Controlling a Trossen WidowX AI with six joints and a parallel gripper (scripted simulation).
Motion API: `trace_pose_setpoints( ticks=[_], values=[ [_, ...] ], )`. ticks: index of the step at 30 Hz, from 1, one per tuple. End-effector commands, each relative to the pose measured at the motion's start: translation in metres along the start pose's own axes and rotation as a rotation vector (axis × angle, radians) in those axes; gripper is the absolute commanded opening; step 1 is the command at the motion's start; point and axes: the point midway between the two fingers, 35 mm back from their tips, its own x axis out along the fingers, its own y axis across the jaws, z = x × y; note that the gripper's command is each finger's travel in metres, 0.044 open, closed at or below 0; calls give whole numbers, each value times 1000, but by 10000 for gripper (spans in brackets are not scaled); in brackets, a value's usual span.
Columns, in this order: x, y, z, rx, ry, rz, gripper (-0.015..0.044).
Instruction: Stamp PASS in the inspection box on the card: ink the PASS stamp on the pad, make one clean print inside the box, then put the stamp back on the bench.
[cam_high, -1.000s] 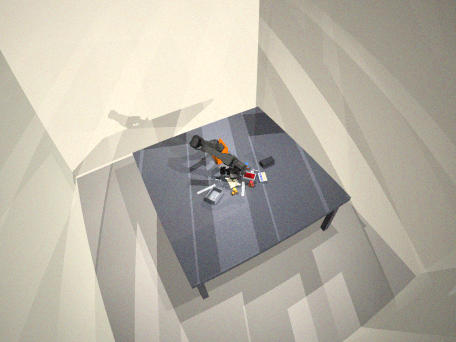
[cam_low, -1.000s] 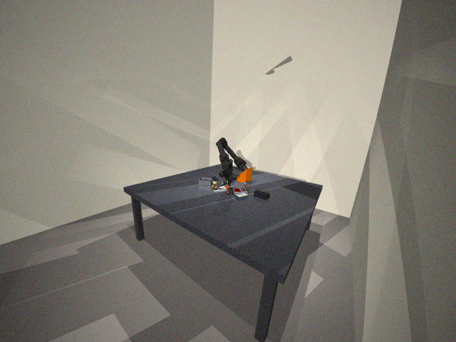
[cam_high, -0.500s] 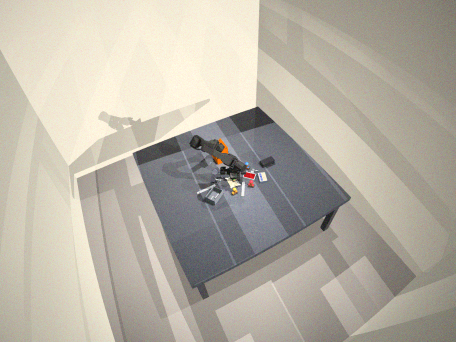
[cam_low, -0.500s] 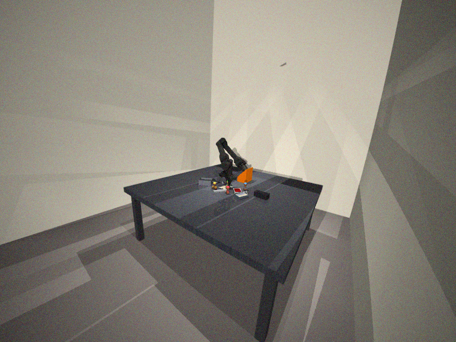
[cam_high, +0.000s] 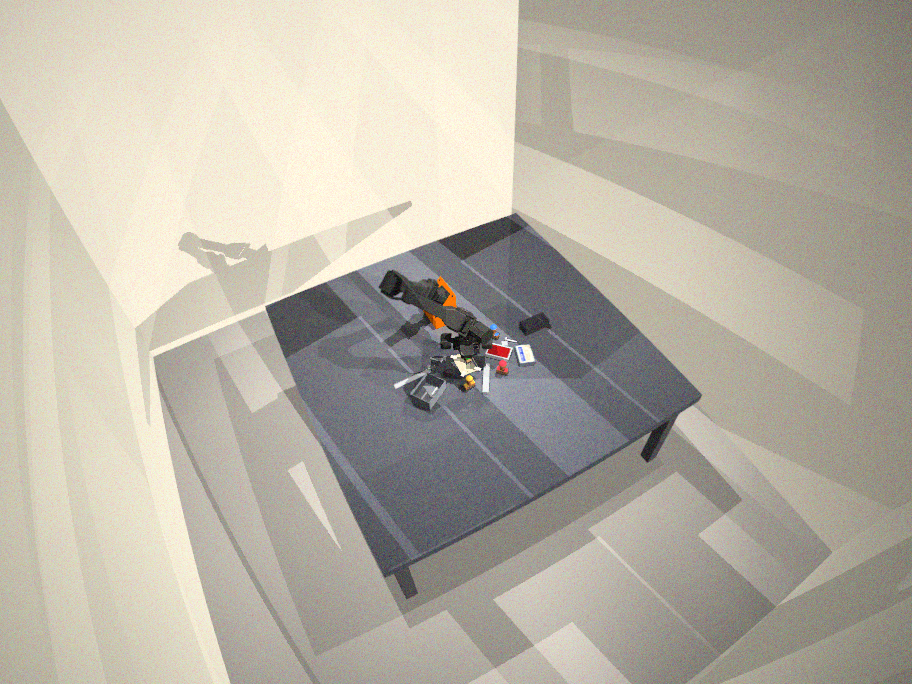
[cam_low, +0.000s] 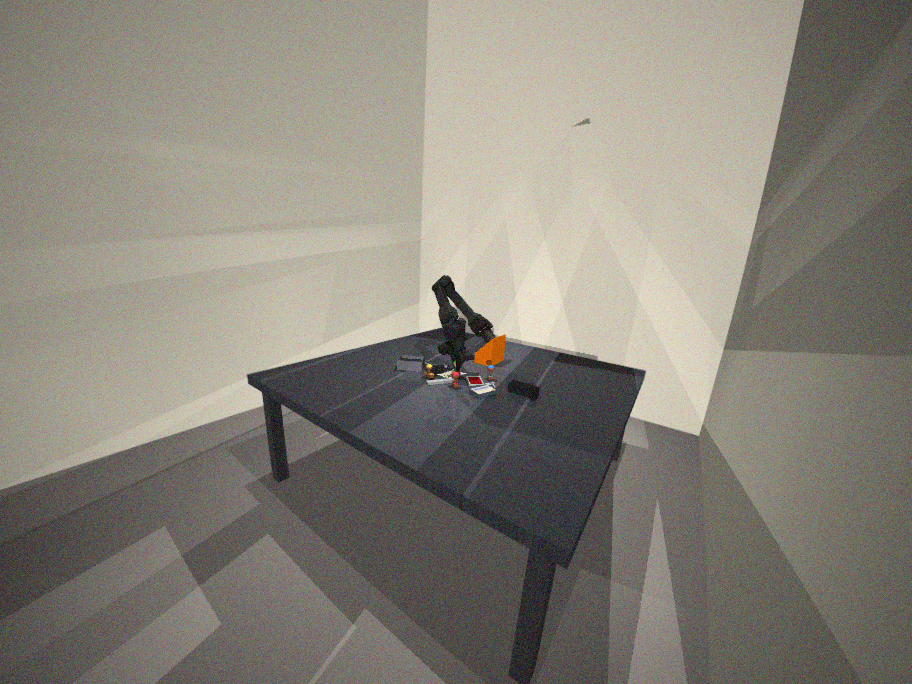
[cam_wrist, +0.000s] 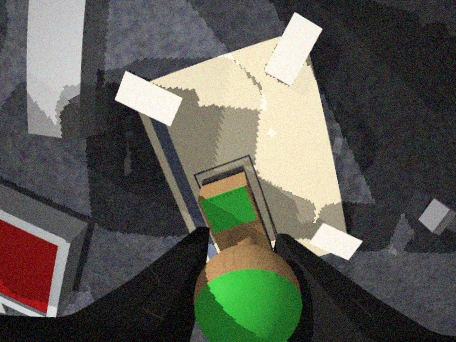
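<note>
In the wrist view my gripper (cam_wrist: 242, 241) is shut on the green-knobbed stamp (cam_wrist: 247, 300), with one finger on each side of it. The stamp's wooden base with a green top stands over the inspection box (cam_wrist: 222, 165), whose dark outline shows around the base's far end and right side. The near end of the box is hidden. I cannot tell whether the stamp's face touches the card. The cream card (cam_wrist: 295, 150) (cam_high: 466, 365) lies flat, with white tabs at its visible corners. The red ink pad (cam_wrist: 25, 265) (cam_high: 498, 351) (cam_low: 475, 380) lies open at the left in the wrist view.
A red-knobbed stamp (cam_high: 502, 367) (cam_low: 456, 377), an orange-yellow one (cam_high: 469, 382) (cam_low: 429, 370) and a blue-knobbed one (cam_high: 494, 328) (cam_low: 490, 368) stand nearby. A pale strip (cam_high: 486, 378) (cam_wrist: 55, 65) lies beside the card. A grey tray and a black block (cam_high: 534, 323) (cam_low: 523, 388) lie farther out.
</note>
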Motion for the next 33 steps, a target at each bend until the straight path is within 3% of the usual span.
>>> trace_pose_setpoints(
  ticks=[1,33],
  values=[
    [1,-1,1,1,0,-2,0],
    [-6,-1,1,1,0,-2,0]
  ],
)
